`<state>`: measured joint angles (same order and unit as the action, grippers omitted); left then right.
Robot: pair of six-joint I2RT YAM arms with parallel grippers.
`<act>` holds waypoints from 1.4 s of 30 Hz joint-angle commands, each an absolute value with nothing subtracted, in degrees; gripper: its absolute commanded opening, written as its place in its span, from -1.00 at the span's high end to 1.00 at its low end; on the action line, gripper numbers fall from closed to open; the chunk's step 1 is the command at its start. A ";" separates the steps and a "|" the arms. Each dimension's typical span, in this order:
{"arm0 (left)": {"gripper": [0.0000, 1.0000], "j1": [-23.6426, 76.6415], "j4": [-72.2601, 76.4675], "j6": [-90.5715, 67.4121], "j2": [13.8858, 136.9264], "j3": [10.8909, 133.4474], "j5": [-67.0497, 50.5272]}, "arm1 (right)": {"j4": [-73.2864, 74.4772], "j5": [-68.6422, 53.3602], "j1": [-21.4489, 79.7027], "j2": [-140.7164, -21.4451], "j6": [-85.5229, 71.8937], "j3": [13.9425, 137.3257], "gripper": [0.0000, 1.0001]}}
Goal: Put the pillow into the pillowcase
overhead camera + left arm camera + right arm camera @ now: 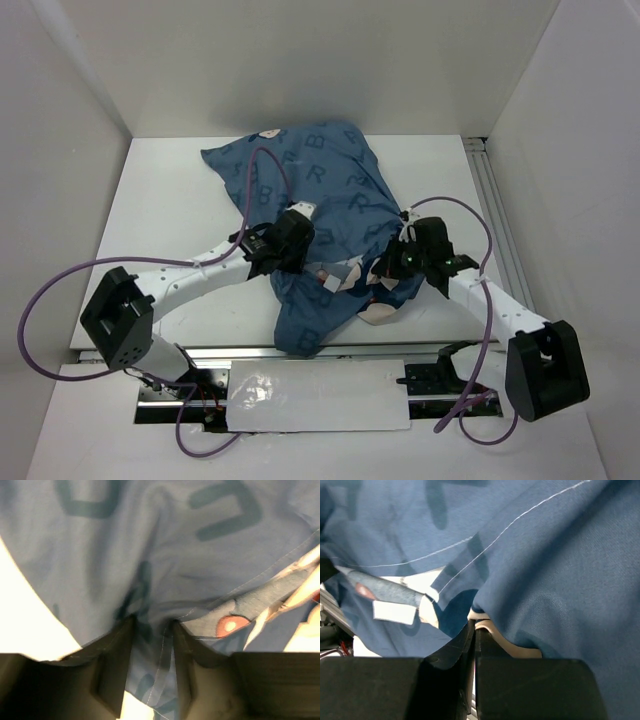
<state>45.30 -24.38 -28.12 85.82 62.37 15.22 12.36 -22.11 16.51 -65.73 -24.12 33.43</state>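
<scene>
The pillowcase (320,190) lies crumpled mid-tabletop (160,200), blue cloth printed with darker letters, R and B among them. No pillow shows, only cream print from the cloth's other side at the pillowcase's near right corner. At its near left edge the left hand (152,630) is released, with a fold of hem between its parted fingers. At its near right the right hand (474,627) is clenched under draped cloth. I cannot tell whether it pinches any. Any writing on the hem's white tag (394,611) is unreadable.
</scene>
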 commanded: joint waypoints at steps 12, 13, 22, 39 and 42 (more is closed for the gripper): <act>1.00 48.77 -29.54 -31.38 77.36 69.53 29.28 | -2.06 -28.39 16.52 -58.36 -26.53 31.92 1.00; 1.00 48.78 -28.75 -30.77 75.95 69.52 28.48 | -5.50 -28.91 16.52 -57.58 -28.37 31.03 1.00; 1.00 51.15 -21.71 -24.44 67.85 68.38 18.63 | -48.30 -19.62 22.22 -66.08 -53.52 24.52 1.00; 1.00 52.29 -23.99 -34.27 62.40 57.48 21.70 | -7.22 7.32 26.80 -51.61 -34.83 32.43 -1.00; 1.00 52.29 -23.99 -35.59 64.24 58.54 22.94 | 0.23 -0.07 26.81 -46.15 -28.41 34.45 -1.00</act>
